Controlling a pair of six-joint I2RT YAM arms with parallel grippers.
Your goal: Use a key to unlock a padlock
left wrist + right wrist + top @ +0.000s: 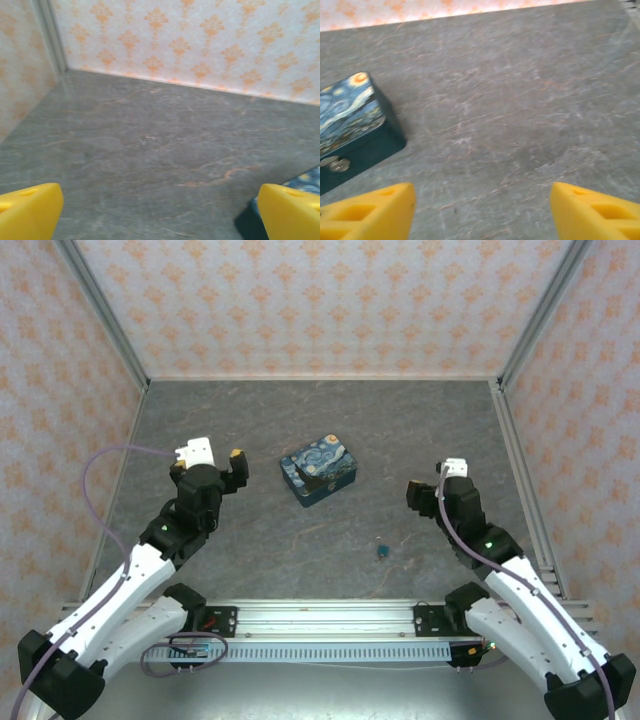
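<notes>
From above, the left gripper (208, 462) stands wide open and holds nothing, its arm bent at the elbow and reaching toward the back wall, left of the painted box (318, 469). The right gripper (428, 480) is also spread and empty, its arm folded likewise. The tiny teal padlock (382, 551) lies on the mottled grey table (420, 420), near the front rail and between the arms. On the left wrist, the yellow fingers (30, 210) frame bare stone, with a corner of the box (300, 180) beside the right one. On the right wrist, the wedge-shaped fingers (595, 210) are parted over the table, and the box (350, 125) sits to the left.
</notes>
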